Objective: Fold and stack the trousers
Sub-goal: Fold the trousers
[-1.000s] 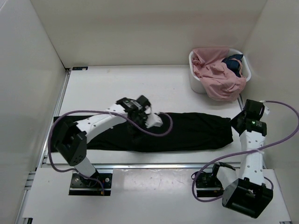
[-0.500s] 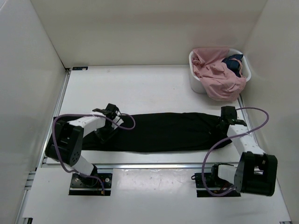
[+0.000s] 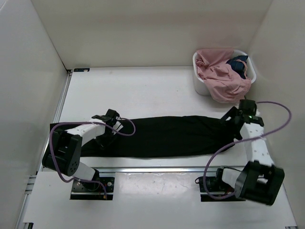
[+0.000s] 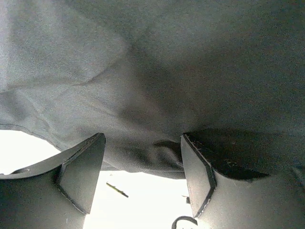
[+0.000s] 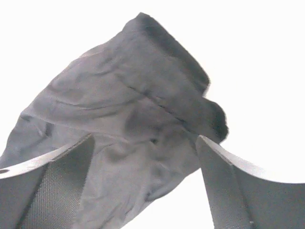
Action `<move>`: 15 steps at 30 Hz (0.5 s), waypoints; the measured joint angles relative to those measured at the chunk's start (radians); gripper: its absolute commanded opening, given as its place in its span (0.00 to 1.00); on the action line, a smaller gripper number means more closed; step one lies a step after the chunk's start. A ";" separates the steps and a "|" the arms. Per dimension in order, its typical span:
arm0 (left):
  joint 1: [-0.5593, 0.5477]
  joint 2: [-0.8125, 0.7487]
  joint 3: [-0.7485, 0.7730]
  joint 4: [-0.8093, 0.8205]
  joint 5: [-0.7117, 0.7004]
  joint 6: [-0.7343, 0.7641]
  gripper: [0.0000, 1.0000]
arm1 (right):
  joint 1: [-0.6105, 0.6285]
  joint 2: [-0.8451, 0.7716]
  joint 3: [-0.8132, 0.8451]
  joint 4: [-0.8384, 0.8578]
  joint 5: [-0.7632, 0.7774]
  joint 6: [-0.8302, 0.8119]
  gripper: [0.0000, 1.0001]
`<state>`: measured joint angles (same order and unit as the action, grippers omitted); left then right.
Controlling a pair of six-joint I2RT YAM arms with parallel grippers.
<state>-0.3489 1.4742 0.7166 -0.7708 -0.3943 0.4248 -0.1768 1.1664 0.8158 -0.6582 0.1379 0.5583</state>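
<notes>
Trousers (image 3: 171, 136) lie as one long strip on worktop (image 3: 143, 90), left gripper (image 4: 143, 136) and right gripper (image 5: 144, 137) wide open at its ends; cross-folds, stacking not yet done.

Trousers (image 3: 167, 136) lying stretched L-R across near part of table (image 3: 143, 90). Basket (image 3: 199, 85) sitting behind trousers' R end, well apart. Two garments lying in basket: one (image 3: 219, 76) spilling over rim twd trousers, other (image 3: 238, 64) behind it. L fingers (image 4: 81, 171) sitting at trousers' L end, R fingers (image 5: 47, 191) at R end.
</notes>
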 measured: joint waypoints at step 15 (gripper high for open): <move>0.005 0.005 0.020 -0.032 0.056 -0.028 0.78 | -0.203 0.040 -0.237 0.067 -0.063 0.212 0.99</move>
<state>-0.3439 1.4796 0.7368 -0.8024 -0.3386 0.3969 -0.3798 1.2064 0.5789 -0.5911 0.0750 0.7700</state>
